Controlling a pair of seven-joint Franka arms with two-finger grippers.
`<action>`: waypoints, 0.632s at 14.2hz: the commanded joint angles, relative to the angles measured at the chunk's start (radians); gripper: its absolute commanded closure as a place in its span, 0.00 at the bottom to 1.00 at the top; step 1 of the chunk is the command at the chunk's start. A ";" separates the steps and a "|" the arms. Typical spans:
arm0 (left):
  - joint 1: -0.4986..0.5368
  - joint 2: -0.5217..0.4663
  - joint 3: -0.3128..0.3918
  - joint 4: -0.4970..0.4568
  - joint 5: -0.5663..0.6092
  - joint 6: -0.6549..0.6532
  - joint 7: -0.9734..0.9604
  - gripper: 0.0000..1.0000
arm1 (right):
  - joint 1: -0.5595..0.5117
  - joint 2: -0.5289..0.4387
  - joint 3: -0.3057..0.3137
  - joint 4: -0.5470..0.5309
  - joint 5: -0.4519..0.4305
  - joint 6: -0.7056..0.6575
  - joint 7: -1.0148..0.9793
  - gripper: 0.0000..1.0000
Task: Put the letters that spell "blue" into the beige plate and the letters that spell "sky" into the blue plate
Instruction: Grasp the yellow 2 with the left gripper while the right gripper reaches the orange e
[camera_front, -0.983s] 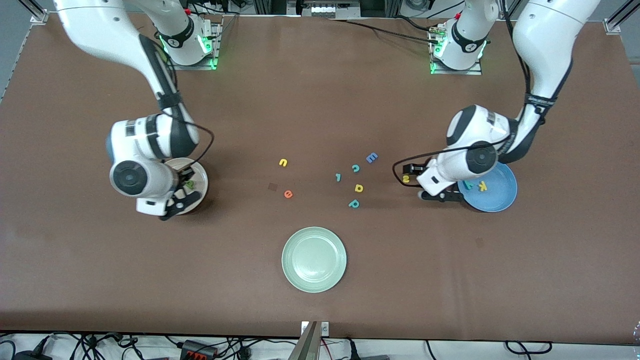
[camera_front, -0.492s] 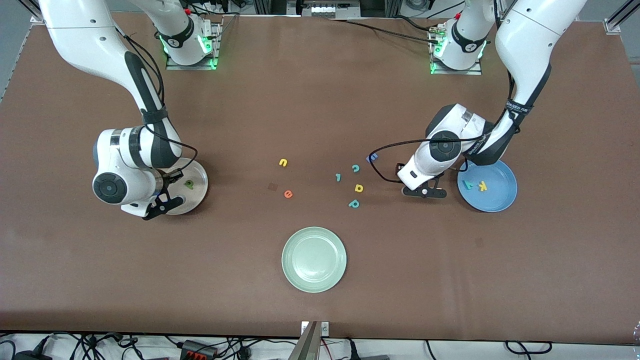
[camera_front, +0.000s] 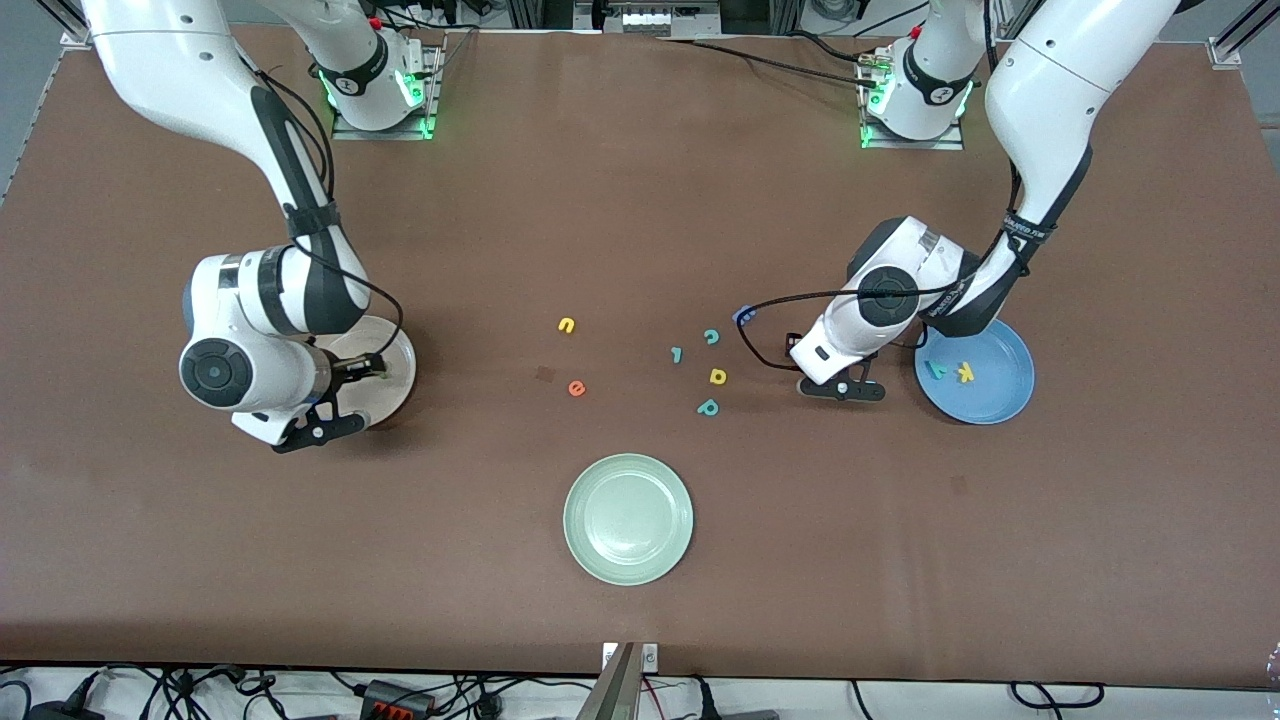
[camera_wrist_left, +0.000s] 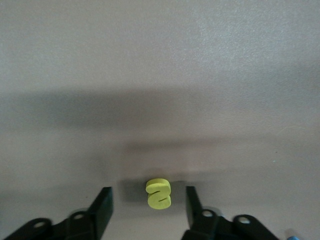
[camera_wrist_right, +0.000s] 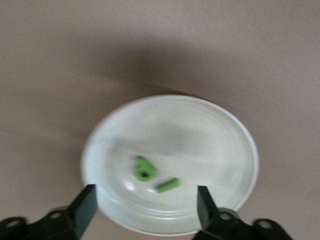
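The yellow s (camera_wrist_left: 159, 193) lies flat on the table between the fingers of my left gripper (camera_wrist_left: 148, 197), which is open and touches it on neither side. From the front my left gripper (camera_front: 845, 388) is low beside the blue plate (camera_front: 1000, 395), which holds the teal y (camera_front: 937, 368) and yellow k (camera_front: 965, 372). My right gripper (camera_wrist_right: 146, 192) hangs open and holds nothing over the edge of the beige plate (camera_wrist_right: 240, 135). In that plate lie the green b (camera_wrist_right: 145, 170) and the green l (camera_wrist_right: 168, 185). The yellow u (camera_front: 567, 324) and orange e (camera_front: 576, 388) lie mid-table.
Between the two arms lie a teal c (camera_front: 711, 336), a small teal letter (camera_front: 677, 353), a yellow a (camera_front: 718, 376), a teal p (camera_front: 708, 407) and a blue E (camera_front: 743, 314). A pale green plate (camera_front: 628, 560) stands nearer to the front camera.
My left hand came down beside the blue plate and now covers the yellow s. My right hand shifted slightly outward over the beige plate.
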 joint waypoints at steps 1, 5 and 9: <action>0.006 0.004 -0.003 -0.008 0.032 0.017 -0.023 0.52 | 0.114 0.004 0.000 0.033 0.068 -0.008 0.202 0.00; 0.008 0.011 -0.004 -0.018 0.032 0.038 -0.023 0.52 | 0.219 0.070 0.001 0.072 0.161 0.093 0.358 0.00; 0.012 0.010 -0.003 -0.025 0.032 0.058 -0.023 0.78 | 0.305 0.148 -0.002 0.153 0.197 0.142 0.389 0.00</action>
